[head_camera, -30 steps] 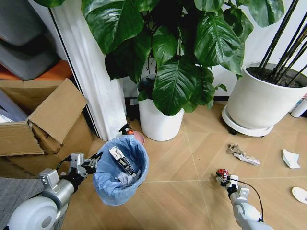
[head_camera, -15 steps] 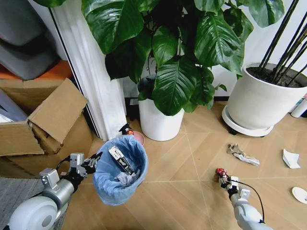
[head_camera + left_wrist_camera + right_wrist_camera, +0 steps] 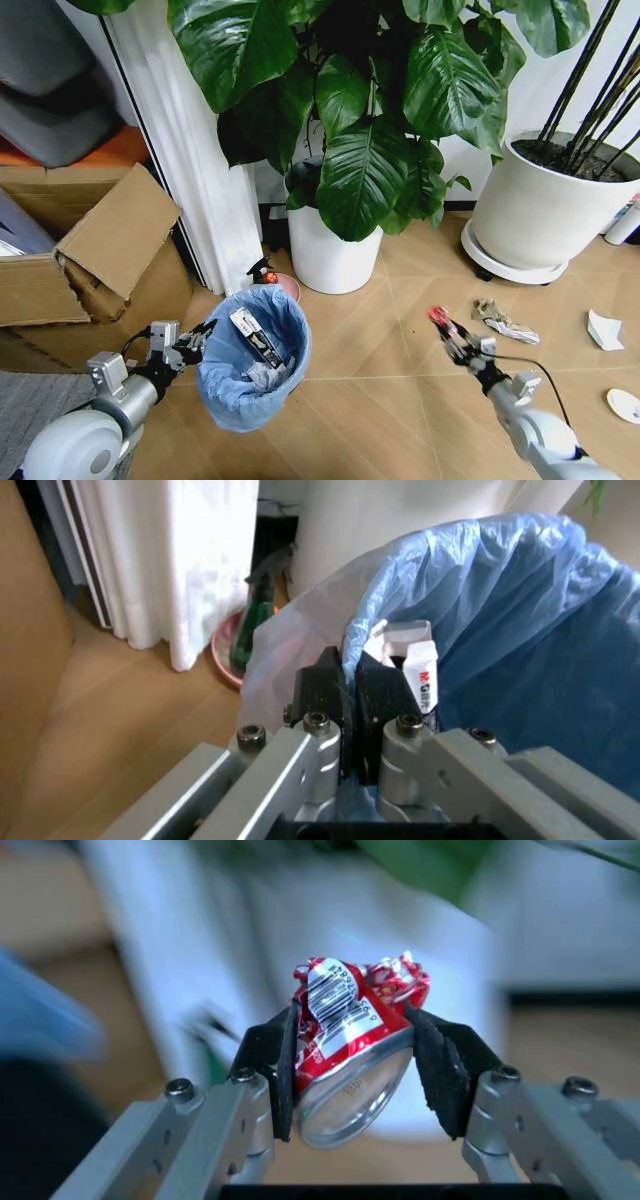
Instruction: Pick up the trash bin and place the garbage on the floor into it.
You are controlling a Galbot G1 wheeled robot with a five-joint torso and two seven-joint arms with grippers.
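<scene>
While the left claw (image 3: 195, 338) keeps its fingers pressed together on the rim of the trash bin (image 3: 252, 355), pinching the light-blue liner at the side nearest the cardboard box (image 3: 90, 255), the bin hangs upright off the floor (image 3: 370, 400) with its mouth facing up. Inside it lie a printed carton and some crumpled white paper. In the left wrist view the dark pads (image 3: 322, 694) straddle the bag's edge, one inside and one outside, so the hold looks thin. Keeping that arm steady matters, since a jolt could slip the plastic free.

Further right, the right claw (image 3: 447, 331) is raised off the floor and clamped on a crushed red can (image 3: 345, 1046), its barcode and silver end clear between the black pads in the right wrist view. The can sits gripped across its middle, which looks firm enough for a carry.

To do this step well, I judge the can should travel across until it is squarely above the blue opening, low enough not to bounce off the rim, and only then be let go. Approaching from the open side avoids brushing the plant leaves (image 3: 365, 175) overhead.

Still waiting on the floor to the right are a crumpled wrapper (image 3: 503, 321), a white scrap (image 3: 604, 329) and a white disc (image 3: 625, 404).
</scene>
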